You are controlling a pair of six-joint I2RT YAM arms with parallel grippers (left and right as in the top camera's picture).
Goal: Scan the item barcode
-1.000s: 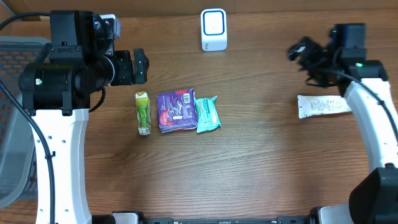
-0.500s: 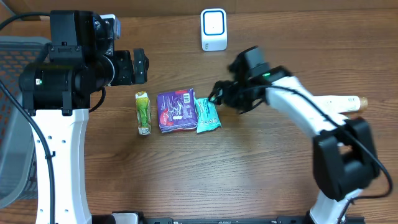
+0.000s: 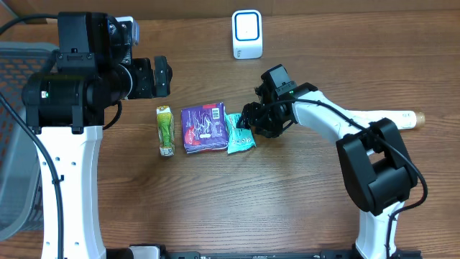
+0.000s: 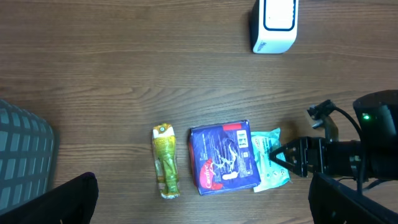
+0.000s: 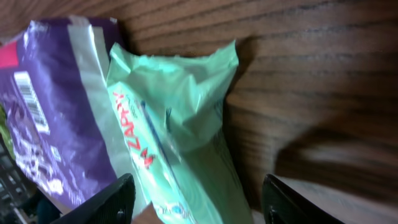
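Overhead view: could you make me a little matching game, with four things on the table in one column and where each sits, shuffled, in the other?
1 white scanner
2 purple packet
3 teal packet
4 yellow-green packet

A left end of the row
B apart from the row, at the top of the view
C middle of the row
D right end of the row, at the right gripper

Pairs: 1-B, 2-C, 3-D, 4-A

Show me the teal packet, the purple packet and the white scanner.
teal packet [image 5: 180, 118], right wrist view, wrapper middle.
purple packet [image 3: 203, 127], overhead view, face centre.
white scanner [image 3: 246, 33], overhead view, front face.
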